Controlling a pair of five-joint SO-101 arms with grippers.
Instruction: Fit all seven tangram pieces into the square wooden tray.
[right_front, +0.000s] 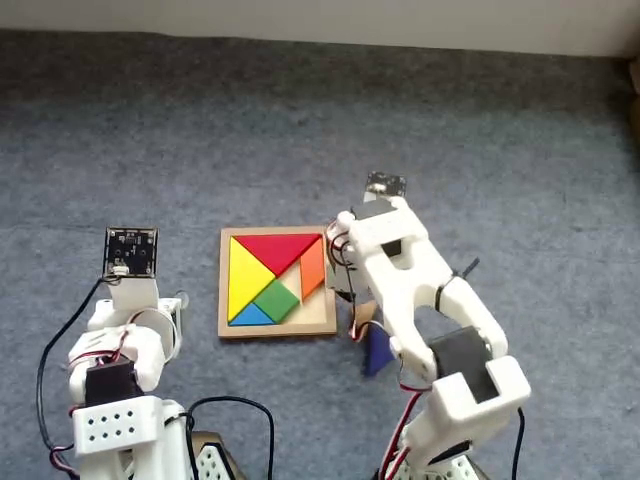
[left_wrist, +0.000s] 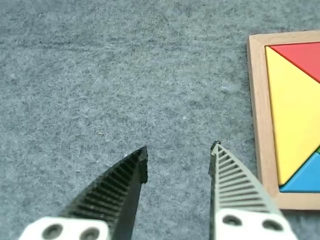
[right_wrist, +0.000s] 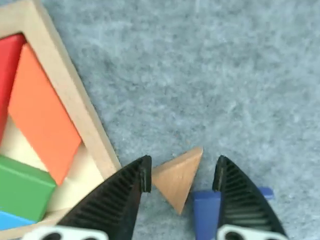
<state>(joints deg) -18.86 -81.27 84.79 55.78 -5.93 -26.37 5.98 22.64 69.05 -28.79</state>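
The square wooden tray lies on the carpet between the arms and holds red, yellow, orange, green and light blue pieces. Its lower right part is bare wood. A plain wooden triangle lies on the carpet just outside the tray's right edge, with a dark blue piece beside it. My right gripper is open, one finger on each side of the wooden triangle. My left gripper is open over bare carpet, left of the tray.
Grey carpet covers the whole work area. The right arm hangs over the carpet to the right of the tray and partly hides the wooden triangle and the dark blue piece. A pale strip runs along the far edge.
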